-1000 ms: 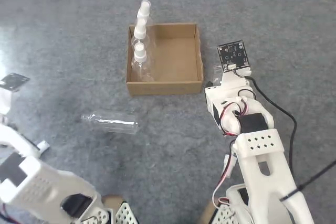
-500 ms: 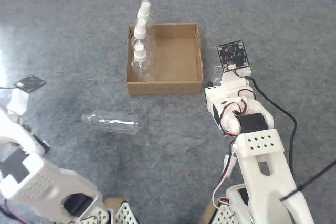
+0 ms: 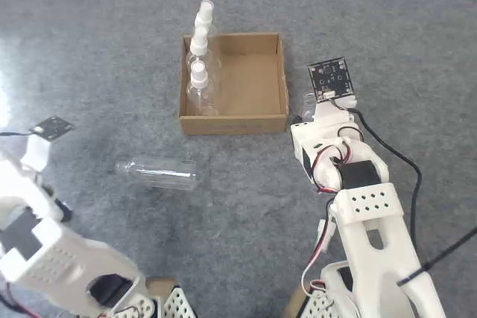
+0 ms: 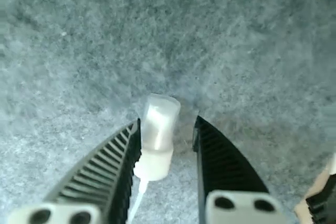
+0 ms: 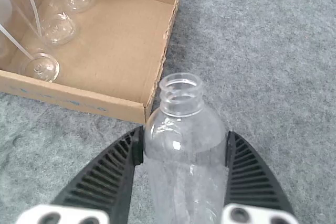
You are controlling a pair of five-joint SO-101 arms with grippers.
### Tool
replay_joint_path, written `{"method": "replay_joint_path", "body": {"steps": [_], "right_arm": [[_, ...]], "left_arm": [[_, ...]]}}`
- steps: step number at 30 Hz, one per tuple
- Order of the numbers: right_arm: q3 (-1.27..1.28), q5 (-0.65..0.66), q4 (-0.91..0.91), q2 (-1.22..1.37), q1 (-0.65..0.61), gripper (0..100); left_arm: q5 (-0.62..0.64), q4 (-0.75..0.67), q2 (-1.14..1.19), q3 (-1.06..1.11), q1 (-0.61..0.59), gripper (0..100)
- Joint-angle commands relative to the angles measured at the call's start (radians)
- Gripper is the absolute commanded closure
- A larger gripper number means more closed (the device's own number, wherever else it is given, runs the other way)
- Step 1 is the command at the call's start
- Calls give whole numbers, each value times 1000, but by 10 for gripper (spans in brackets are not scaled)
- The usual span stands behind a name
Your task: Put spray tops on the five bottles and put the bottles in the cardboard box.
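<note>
The cardboard box sits open on the grey carpet. Three bottles stand upright inside it, lined along the side wall farther from the right arm, each wearing one of the white spray tops (the row runs from the box's front to its back).

Just beside the box's front corner on the opposite side, the right gripper is clenched around an open bottle. Both black fingers press against its shoulders. That bottle is upright with a bare neck, and it stands outside the box, close to the end of the front wall.

Another bottle, the lying bottle, rests on its side on the carpet out in front of the box. It is off the corner nearest the three, apart from the box and without a top.

The left gripper is well away from the box, over carpet out beyond the lying bottle. It is closing on a loose spray top, snug against one finger with a thin gap showing at the other. The top's thin tube trails back towards the wrist.
</note>
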Motion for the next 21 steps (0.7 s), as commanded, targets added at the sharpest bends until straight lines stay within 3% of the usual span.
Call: {"method": "replay_joint_path", "body": {"steps": [1, 6, 12, 21], "right_arm": [[-20, 12, -5, -45, 8, 833], [-20, 12, -5, -45, 8, 833], [-20, 12, -5, -45, 8, 833], [-20, 14, -5, -45, 7, 833]], "left_arm": [[-11, -112, -11, 51, 6, 855], [-9, -146, -12, 102, 5, 861], [-6, -127, -23, 96, 8, 991], [-6, 107, -23, -41, 3, 988]]}}
